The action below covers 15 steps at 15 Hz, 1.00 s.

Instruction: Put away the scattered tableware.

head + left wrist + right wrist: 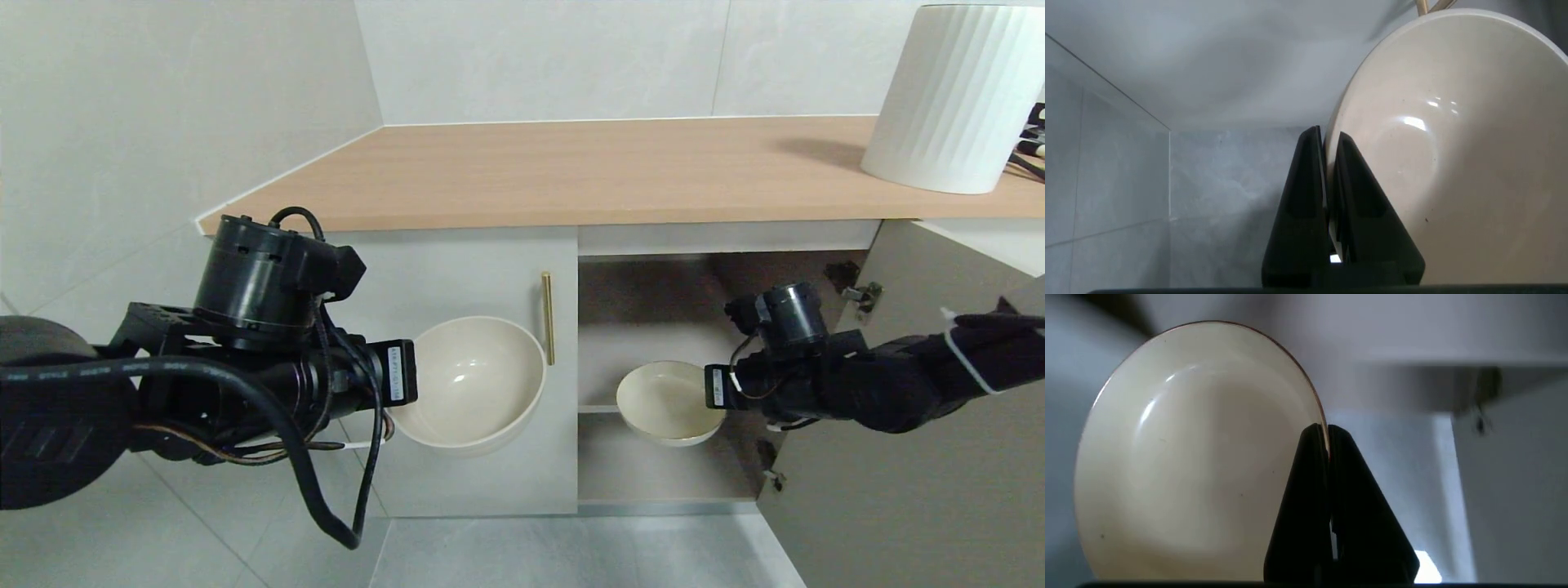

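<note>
My left gripper (406, 384) is shut on the rim of a large cream bowl (473, 384), held in the air in front of the shut left cabinet door (465, 278). In the left wrist view its fingers (1308, 184) pinch the large bowl's (1454, 155) edge. Over on the other side, my right gripper (712, 390) is shut on the rim of a smaller cream bowl (665, 402), which hangs in front of the open cabinet, across its shelf's front edge. The right wrist view has the fingers (1315, 482) clamped on the small bowl's (1192, 449) rim.
A wooden countertop (571, 167) runs above the cabinet, with a tall white ribbed container (955, 98) at its far right. The right cabinet door (906, 408) stands swung open. A brass handle (547, 318) is on the shut left door. Grey tiled floor (571, 555) lies below.
</note>
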{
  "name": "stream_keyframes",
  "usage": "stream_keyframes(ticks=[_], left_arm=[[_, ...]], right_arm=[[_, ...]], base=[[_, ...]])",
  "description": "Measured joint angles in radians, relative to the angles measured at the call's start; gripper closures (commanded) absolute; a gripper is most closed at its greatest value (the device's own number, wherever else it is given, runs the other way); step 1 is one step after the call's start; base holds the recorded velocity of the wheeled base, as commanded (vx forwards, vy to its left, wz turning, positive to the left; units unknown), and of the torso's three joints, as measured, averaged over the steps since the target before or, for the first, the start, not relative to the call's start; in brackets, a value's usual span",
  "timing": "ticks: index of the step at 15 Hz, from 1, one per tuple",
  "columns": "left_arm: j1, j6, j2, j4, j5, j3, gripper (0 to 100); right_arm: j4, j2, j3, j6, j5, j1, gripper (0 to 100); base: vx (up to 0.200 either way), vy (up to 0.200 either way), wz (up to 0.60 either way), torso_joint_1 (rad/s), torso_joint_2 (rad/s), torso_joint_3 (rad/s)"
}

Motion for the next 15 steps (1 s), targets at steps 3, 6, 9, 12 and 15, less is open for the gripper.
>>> stream_keyframes(ticks=[3, 6, 9, 12, 15], left_arm=[[-0.004, 0.0, 0.0, 0.0, 0.001, 0.0, 100], [-0.01, 0.0, 0.001, 0.0, 0.001, 0.0, 100], [-0.011, 0.0, 0.007, -0.001, 0.001, 0.0, 100], [-0.011, 0.0, 0.013, -0.001, 0.001, 0.0, 100], [-0.011, 0.0, 0.018, -0.001, 0.001, 0.0, 100]], right_arm=[[-0.237, 0.157, -0.013, 0.047, -0.066, -0.012, 100], [-0.283, 0.276, -0.086, 0.055, -0.092, -0.029, 100], [-0.28, 0.357, -0.184, 0.056, -0.123, -0.065, 100], [-0.273, 0.427, -0.281, 0.055, -0.177, -0.094, 100], [-0.25, 0.474, -0.347, 0.057, -0.195, -0.114, 100]], base=[[0.0, 0.0, 0.0, 0.0, 0.0, 0.0], [0.0, 0.0, 0.0, 0.0, 0.0, 0.0], [0.0, 0.0, 0.0, 0.0, 0.0, 0.0], [0.0, 0.0, 0.0, 0.0, 0.0, 0.0], [0.0, 0.0, 0.0, 0.0, 0.0, 0.0]])
